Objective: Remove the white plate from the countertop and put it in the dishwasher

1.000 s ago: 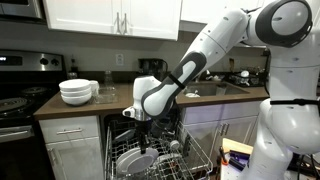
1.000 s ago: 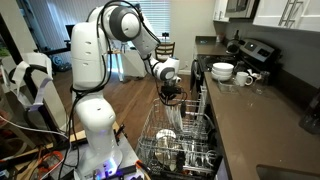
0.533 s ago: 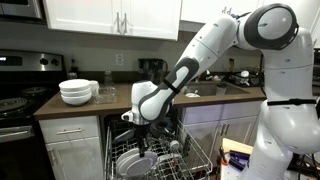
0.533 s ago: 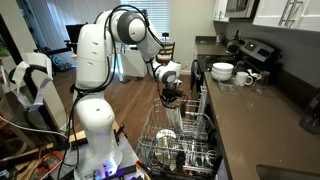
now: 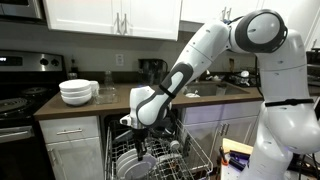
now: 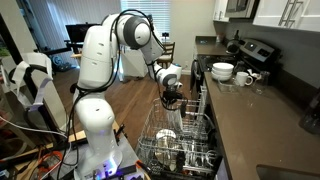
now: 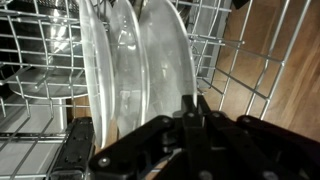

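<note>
Exterior view: plate in the rack below the table's front edge, claw over it. Wrist view?

– Claw at the plate's rim; clenched on it. Placing step; next, let go, lift straight.

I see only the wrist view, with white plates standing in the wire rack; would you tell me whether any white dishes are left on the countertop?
Observer: Yes, a stack of white bowls sits on the brown countertop.
Operator: Is anything beside it?
Observer: A white mug stands next to the bowls.
Operator: And the rack?
Observer: The metal wire dishwasher rack is pulled out, below the countertop's edge.
</note>
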Tool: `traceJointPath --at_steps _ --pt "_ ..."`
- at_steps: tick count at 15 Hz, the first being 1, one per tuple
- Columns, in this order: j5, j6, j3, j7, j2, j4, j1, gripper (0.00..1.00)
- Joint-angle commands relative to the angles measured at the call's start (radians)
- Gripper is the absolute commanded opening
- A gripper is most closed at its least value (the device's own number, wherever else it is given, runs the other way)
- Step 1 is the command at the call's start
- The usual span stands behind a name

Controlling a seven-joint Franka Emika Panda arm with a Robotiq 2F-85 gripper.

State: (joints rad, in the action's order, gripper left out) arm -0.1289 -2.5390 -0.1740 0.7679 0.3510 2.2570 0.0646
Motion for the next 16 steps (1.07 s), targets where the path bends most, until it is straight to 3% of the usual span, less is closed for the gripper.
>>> traceJointPath --at_steps 1,5,7,8,9,10,16 --pt "0.005 -0.025 -0.028 0.008 0.026 -0.022 -0.03 0.03" --pt "0.014 -0.025 -0.027 -0.004 0.046 -0.032 -0.034 0.04" --pt "0.032 -0.016 -0.018 -0.028 0.049 -0.034 -0.026 0.13" --pt "0.038 -0.013 -0.015 -0.037 0.047 -0.034 -0.023 0.25" --pt "0.04 -0.012 -0.016 -0.041 0.045 -0.034 -0.023 0.26" --pt "0.05 -0.007 -0.011 -0.056 0.04 -0.034 -0.018 0.4" --pt "0.159 0.028 0.004 -0.187 -0.022 -0.014 0.023 0.78"
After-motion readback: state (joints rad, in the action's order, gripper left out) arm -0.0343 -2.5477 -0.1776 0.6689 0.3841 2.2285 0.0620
